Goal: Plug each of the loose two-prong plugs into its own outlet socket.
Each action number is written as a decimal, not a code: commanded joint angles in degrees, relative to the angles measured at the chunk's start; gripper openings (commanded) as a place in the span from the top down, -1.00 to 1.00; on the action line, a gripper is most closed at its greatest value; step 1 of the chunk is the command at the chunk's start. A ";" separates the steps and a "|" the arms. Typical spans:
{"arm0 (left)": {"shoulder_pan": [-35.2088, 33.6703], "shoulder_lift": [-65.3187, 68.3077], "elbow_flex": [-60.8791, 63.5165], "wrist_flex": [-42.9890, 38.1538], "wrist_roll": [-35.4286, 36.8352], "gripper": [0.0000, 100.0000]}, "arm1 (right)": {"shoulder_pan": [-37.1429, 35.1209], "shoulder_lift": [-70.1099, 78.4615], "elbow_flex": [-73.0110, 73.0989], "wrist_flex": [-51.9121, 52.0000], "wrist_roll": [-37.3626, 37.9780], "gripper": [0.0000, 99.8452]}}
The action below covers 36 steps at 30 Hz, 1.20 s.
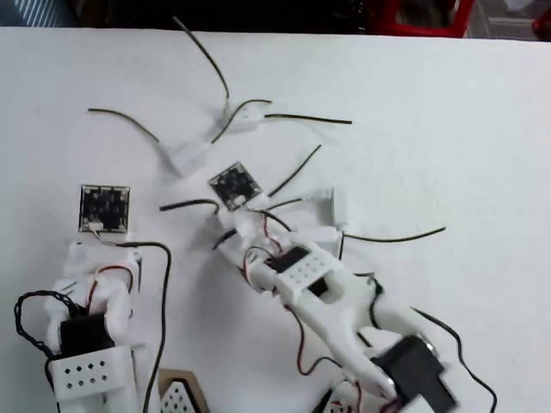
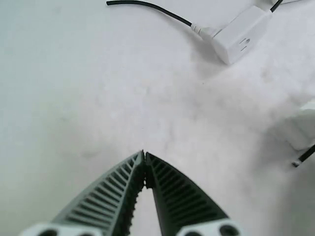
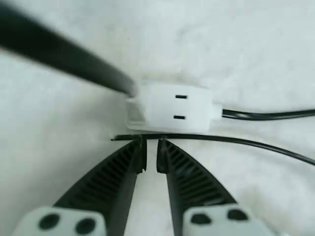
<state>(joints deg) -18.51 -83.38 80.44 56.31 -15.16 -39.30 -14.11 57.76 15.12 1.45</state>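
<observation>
Several white plug and socket blocks with black cords lie scattered on the white table [image 1: 448, 129]. One socket block [image 1: 189, 157] lies left of centre, and the left wrist view has it [image 2: 241, 34] well ahead of my left gripper [image 2: 144, 156], which is shut and holds nothing. My left gripper [image 1: 105, 206] sits at the left. My right gripper [image 1: 234, 185] is near the middle. Its fingers are shut to a thin slit [image 3: 150, 150], just short of a two-slot socket block [image 3: 174, 108]. A thin black cord [image 3: 246, 142] runs across in front of the tips. A plug [image 1: 331, 205] lies right of that gripper.
Another white block [image 1: 241, 116] with cords lies farther back at centre. Loose black cords [image 1: 396, 237] curl around the right arm. A brown-edged piece [image 1: 176, 396] sits at the front edge between the arms. Red furniture [image 1: 426, 17] stands beyond the table's far edge.
</observation>
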 commanded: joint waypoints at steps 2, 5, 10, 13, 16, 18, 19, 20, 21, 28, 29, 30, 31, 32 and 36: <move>-0.40 -0.75 -0.35 -1.23 0.09 0.95 | 5.41 -14.29 3.69 3.30 -0.18 0.92; -0.48 -0.75 -0.70 -1.14 0.35 0.95 | 6.99 -20.97 7.65 3.12 -0.26 0.91; 0.92 -0.75 -0.62 -1.14 0.35 0.95 | 7.16 -30.11 11.69 3.12 -0.35 0.91; 2.42 -0.75 -0.44 -1.14 0.18 0.95 | 7.16 -34.86 13.27 3.12 -0.35 0.91; 2.59 -0.75 -0.44 -1.14 0.18 0.95 | 7.16 -39.25 15.03 3.12 -0.35 0.91; 2.59 -0.75 -0.44 -1.14 0.26 0.95 | 7.16 -42.42 16.00 3.12 -0.35 0.91; 2.59 -0.75 -0.44 -1.14 0.35 0.95 | 7.16 -44.26 16.62 3.12 -0.35 0.91; 2.59 -0.75 -0.44 -1.14 0.35 0.95 | 7.16 -46.29 17.41 3.12 -0.35 0.91; 2.59 -0.75 -0.44 -1.14 0.35 0.95 | 7.16 -48.40 18.46 3.12 -0.35 0.91; 2.59 -0.75 -0.44 -1.05 0.18 0.95 | 6.81 -64.57 25.41 3.12 -0.44 0.91; 2.42 -0.75 -0.44 -1.05 0.18 0.95 | 6.81 -66.59 26.20 3.12 -0.44 0.91; 2.33 -0.75 -0.44 -1.05 0.18 0.95 | 6.81 -68.26 27.08 3.12 -0.44 0.91; 2.33 -0.75 -0.44 -1.05 0.18 0.95 | 6.81 -70.02 27.96 3.12 -0.44 0.91; 2.33 -0.75 -0.44 -1.05 0.18 0.95 | 6.73 -71.69 28.75 3.12 -0.44 0.91; 2.33 -0.75 -0.35 -1.05 0.18 0.95 | 7.08 -78.37 30.42 3.12 -0.44 0.91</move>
<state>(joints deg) -16.75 -83.38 80.44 56.31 -15.16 -32.62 -87.78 88.44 17.93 1.45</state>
